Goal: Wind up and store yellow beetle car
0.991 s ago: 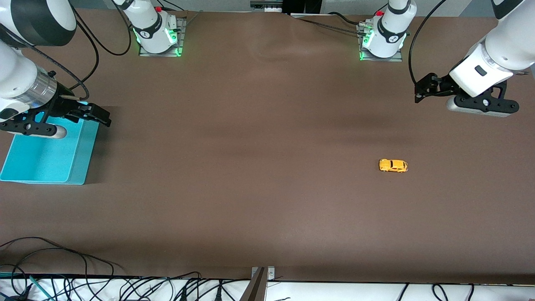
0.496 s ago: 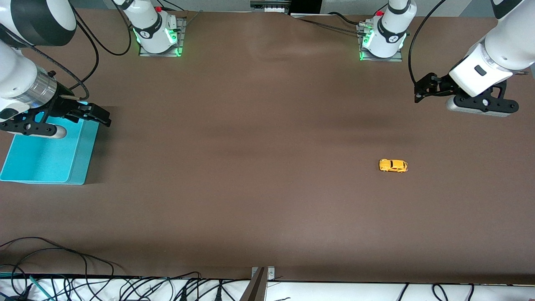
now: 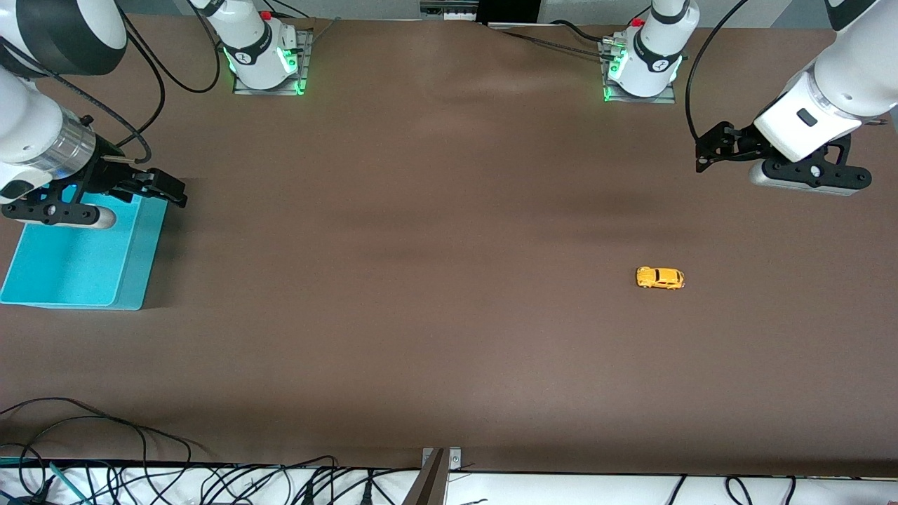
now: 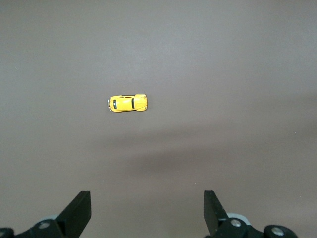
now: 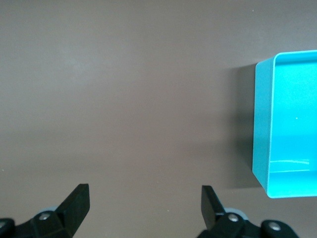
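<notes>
The yellow beetle car (image 3: pixel 659 278) stands alone on the brown table toward the left arm's end, on its wheels; the left wrist view shows it from above (image 4: pixel 128 103). My left gripper (image 3: pixel 704 156) hangs open in the air over bare table, apart from the car, with nothing between its fingers (image 4: pixel 147 213). Over the corner of a turquoise bin (image 3: pixel 144 245) at the right arm's end of the table, my right gripper (image 3: pixel 174 192) is open and empty as well (image 5: pixel 145 208).
The turquoise bin (image 5: pixel 262 124) is open-topped with nothing visible in it. Both arm bases (image 3: pixel 265 56) (image 3: pixel 642 66) stand along the table's edge farthest from the front camera. Cables (image 3: pixel 105 470) lie along the edge nearest to it.
The right gripper has shifted very slightly over the bin's corner. The car and the left gripper have not moved.
</notes>
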